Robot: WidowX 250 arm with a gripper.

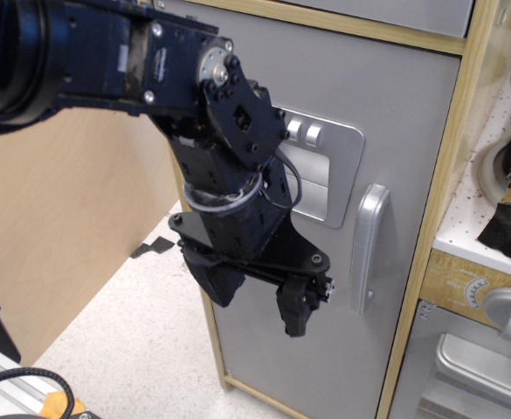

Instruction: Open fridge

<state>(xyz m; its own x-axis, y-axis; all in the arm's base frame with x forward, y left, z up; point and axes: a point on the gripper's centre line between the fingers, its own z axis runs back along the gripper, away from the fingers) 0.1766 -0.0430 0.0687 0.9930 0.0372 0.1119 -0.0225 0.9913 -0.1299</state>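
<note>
The fridge is a tall cabinet with a light wood frame and a flat grey door, which stands shut. Its vertical silver bar handle is at the door's right side. The recessed silver dispenser panel with buttons is partly hidden behind my arm. My black gripper hangs in front of the door's lower left part, left of the handle and apart from it. It is open and empty, with one finger on the left and the other finger nearer the handle.
A silver oven door with a round knob is at the lower right. A short grey panel sits above the fridge. A wooden board stands on the left over a speckled white floor. Black cables lie at the bottom left.
</note>
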